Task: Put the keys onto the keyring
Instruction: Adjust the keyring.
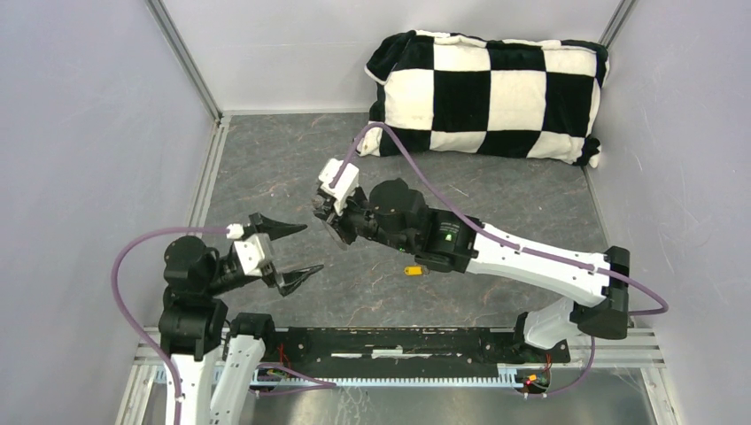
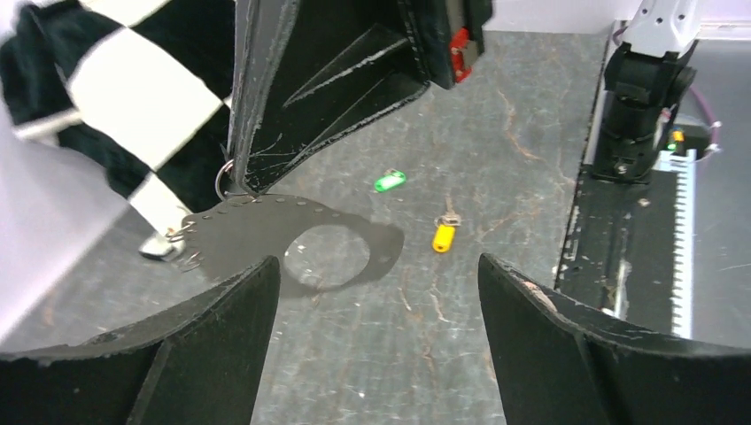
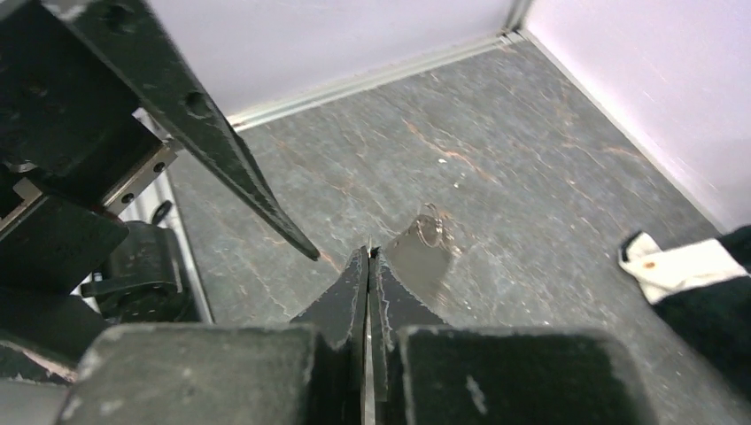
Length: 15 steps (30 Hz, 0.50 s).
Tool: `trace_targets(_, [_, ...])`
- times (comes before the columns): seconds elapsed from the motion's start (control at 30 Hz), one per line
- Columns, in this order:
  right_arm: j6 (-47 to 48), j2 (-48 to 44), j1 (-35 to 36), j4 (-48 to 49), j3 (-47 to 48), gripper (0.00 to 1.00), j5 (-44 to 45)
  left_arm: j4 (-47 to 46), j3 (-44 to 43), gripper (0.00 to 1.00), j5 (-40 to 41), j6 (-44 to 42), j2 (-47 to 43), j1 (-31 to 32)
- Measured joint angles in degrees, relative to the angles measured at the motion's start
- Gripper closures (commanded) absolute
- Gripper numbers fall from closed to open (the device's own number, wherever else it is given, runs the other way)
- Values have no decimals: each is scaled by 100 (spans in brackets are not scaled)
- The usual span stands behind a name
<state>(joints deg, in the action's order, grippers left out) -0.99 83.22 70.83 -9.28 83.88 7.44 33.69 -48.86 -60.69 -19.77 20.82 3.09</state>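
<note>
My L gripper [image 1: 312, 248] jaws stand wide apart w/ nothing between them. My R gripper [image 3: 368, 255] jaws are pressed together, pinching the edge of the keyring [image 2: 257, 226], which shows here as a flat grey piece w/ 1 round cut-out. The 2 keys lie loose on the table [image 1: 266, 168], near each other & apart from the keyring: green key [image 2: 389, 181], yellow key [image 2: 443, 235].

no legible text, labels or numbers, green key tag [image 2: 390, 181] possibly blank, blurred
</note>
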Motion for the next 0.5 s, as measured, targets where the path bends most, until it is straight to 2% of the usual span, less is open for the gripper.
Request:
trace_targets(0.3, [129,470,332,-289,315,99,1161,-1152,413,10,188,1495,682,0])
trace_targets(0.5, [127,597,479,-271,446,100,1541,-1462,555,19,354,1718,660,0])
